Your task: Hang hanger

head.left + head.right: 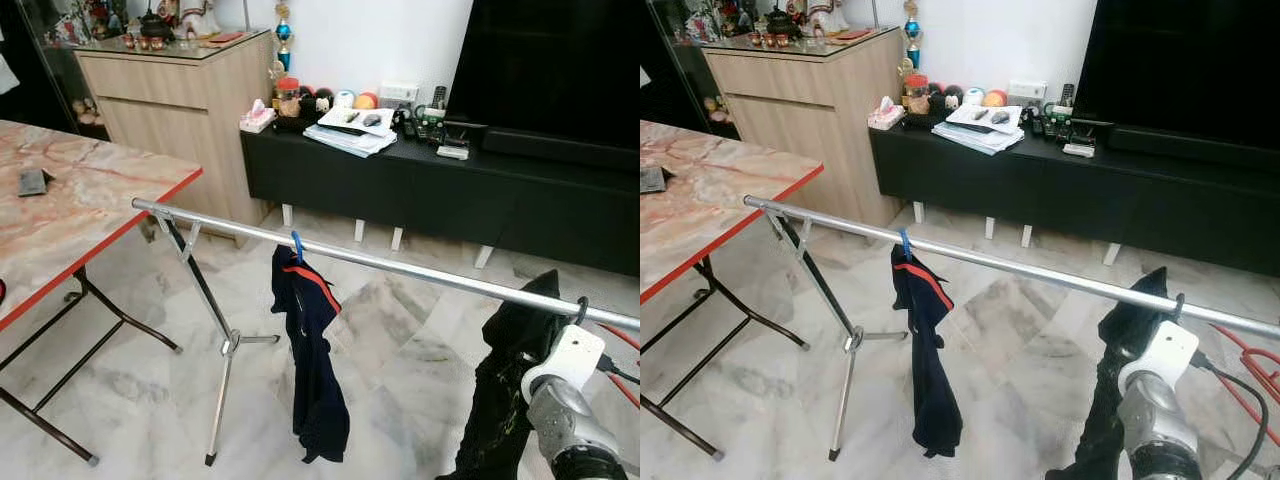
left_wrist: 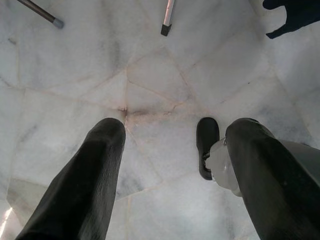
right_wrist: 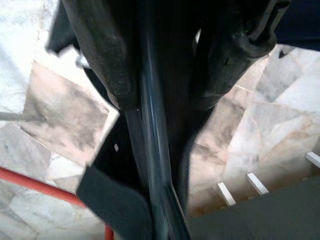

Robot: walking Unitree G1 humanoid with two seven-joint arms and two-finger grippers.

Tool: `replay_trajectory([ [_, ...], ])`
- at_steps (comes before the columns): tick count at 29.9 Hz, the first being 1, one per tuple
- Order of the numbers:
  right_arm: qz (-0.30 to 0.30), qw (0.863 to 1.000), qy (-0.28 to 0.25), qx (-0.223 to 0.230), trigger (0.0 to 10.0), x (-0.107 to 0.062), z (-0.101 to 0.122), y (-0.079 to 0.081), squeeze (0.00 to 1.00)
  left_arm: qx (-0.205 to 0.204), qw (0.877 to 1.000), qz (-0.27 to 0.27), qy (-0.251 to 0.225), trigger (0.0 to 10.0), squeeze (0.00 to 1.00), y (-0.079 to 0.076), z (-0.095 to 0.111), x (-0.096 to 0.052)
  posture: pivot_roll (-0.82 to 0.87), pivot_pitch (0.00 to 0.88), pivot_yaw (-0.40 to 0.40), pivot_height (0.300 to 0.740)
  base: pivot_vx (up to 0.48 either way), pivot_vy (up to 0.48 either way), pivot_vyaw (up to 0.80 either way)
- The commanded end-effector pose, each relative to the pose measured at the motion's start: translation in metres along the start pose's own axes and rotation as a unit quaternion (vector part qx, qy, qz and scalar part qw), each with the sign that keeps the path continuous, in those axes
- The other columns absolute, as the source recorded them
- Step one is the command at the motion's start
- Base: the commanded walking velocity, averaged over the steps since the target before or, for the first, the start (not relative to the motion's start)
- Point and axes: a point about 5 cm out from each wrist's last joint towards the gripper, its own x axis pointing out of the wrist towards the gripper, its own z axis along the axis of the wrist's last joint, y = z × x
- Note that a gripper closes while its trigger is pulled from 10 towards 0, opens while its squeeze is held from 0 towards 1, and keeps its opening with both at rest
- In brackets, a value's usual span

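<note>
A silver clothes rail (image 1: 400, 265) runs across the room on a folding stand. From it a navy garment (image 1: 310, 360) hangs on a blue hanger (image 1: 297, 243). Further right a black garment (image 1: 510, 380) hangs on a dark hanger whose hook (image 1: 581, 308) sits at the rail. My right arm's white wrist (image 1: 565, 365) is right beside that garment. In the right wrist view my right gripper (image 3: 167, 100) is shut on the hanger's dark bar (image 3: 152, 150). My left gripper (image 2: 175, 130) hangs open over the marble floor, holding nothing.
A marble-topped folding table (image 1: 60, 210) with a red edge stands at the left. A black TV console (image 1: 420, 180) and a wooden cabinet (image 1: 170, 100) line the back wall. The rail's stand legs (image 1: 225, 350) spread on the floor. Red wire bars (image 1: 620, 340) lie at the far right.
</note>
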Motion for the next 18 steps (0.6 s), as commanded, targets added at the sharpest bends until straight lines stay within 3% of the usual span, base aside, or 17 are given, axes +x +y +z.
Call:
replay_trajectory([
  [1,0.005,1.000,-0.021,0.001,4.5,0.001,0.009,0.003,0.00,0.006,1.000,0.004,0.011,10.0,0.00,0.003,-0.004,-0.001,0.03,0.000,0.041,0.740,0.000,0.000,0.00],
  [2,0.010,0.999,-0.041,-0.002,8.1,0.001,0.016,0.006,0.00,0.006,1.000,0.005,0.011,10.0,0.00,0.003,-0.005,-0.001,0.03,0.000,0.041,0.740,0.000,0.000,0.00],
  [4,0.012,0.999,-0.047,-0.002,8.1,0.001,0.018,0.006,0.00,0.006,1.000,0.005,0.011,10.0,0.00,0.004,-0.005,-0.001,0.03,0.000,0.041,0.740,0.000,0.000,0.00],
  [5,0.012,0.998,-0.055,0.000,10.0,0.001,0.023,0.007,0.00,0.006,1.000,0.005,0.011,10.0,0.00,0.004,-0.005,-0.002,0.04,0.000,0.041,0.740,0.000,0.000,0.00],
  [10,0.006,0.998,-0.067,0.010,10.0,0.002,0.031,0.008,0.00,0.006,1.000,0.007,0.013,10.0,0.00,0.008,-0.006,-0.003,0.04,0.000,0.041,0.740,0.000,0.000,0.00],
  [18,0.004,0.999,-0.009,0.051,10.0,0.004,0.012,0.012,0.00,0.005,1.000,0.003,0.015,10.0,0.00,0.010,-0.004,-0.003,0.05,0.000,0.045,0.740,0.000,0.000,0.00],
])
